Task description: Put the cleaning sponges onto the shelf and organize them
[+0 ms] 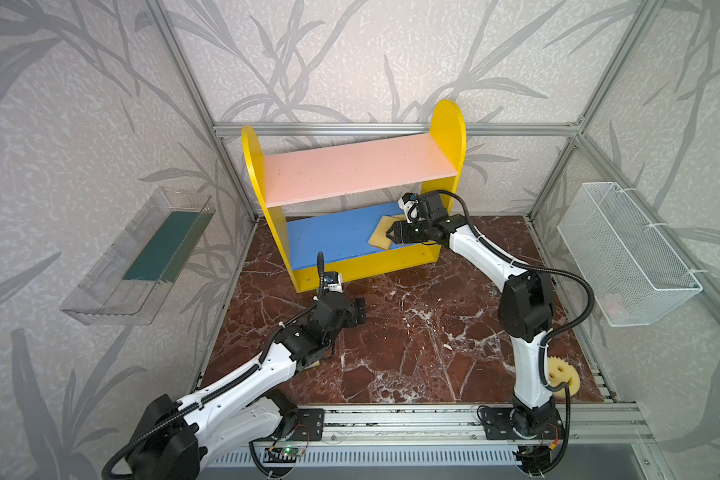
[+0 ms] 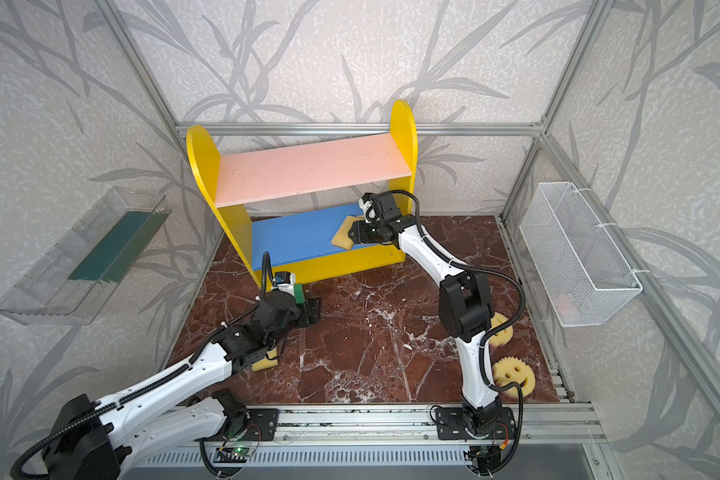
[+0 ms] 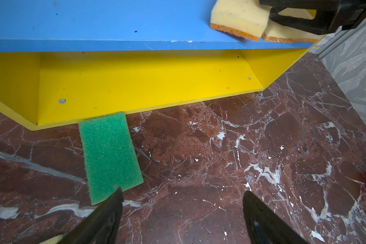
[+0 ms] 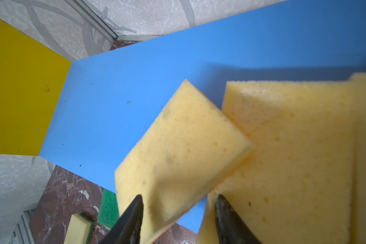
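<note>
In a top view your right gripper (image 1: pixel 389 235) is at the yellow sponge (image 1: pixel 377 240) on the shelf's (image 1: pixel 447 124) blue board (image 1: pixel 329 232). Left wrist: left gripper (image 3: pixel 182 198) wide open, green sponge (image 3: pixel 109 152) off beside one finger (image 3: pixel 112 209), lengthwise toward shelf. Right wrist: jaws straddle sponge's end, grip unclear.

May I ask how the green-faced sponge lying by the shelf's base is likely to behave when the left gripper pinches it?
The green-faced sponge looks like porous foam, so it will probably squash under the left gripper and weigh little. Its coarse face should resist slipping, and lying flat on the marble surface, it seems unlikely to roll.
</note>
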Controlling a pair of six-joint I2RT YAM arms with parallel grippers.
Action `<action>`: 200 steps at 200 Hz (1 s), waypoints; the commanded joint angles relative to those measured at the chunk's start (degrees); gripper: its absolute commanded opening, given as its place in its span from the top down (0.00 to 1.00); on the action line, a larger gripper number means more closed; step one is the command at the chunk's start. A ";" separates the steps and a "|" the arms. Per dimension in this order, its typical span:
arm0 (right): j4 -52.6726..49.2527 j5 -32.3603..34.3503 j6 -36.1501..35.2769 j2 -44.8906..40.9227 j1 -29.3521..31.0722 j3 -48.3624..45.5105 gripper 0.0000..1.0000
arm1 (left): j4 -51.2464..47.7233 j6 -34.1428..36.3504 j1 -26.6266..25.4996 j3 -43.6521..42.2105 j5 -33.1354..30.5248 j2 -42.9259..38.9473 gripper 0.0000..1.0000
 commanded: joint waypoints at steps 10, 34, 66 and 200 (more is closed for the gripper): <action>-2.86 3.08 -0.73 -3.39 -2.56 -3.30 0.44 | 1.26 -0.41 0.19 2.53 -0.95 1.26 0.10; -1.98 1.16 -1.09 -4.43 -2.82 -3.00 0.38 | 1.61 -0.15 0.29 3.15 -1.05 2.13 0.10; -3.04 -1.43 -0.69 -3.79 -2.75 1.33 0.35 | 1.55 0.04 0.55 3.44 -1.04 2.37 0.10; 10.33 -2.63 20.34 -16.46 3.12 -19.52 0.33 | 0.69 -2.06 1.88 -2.05 0.65 -5.79 0.11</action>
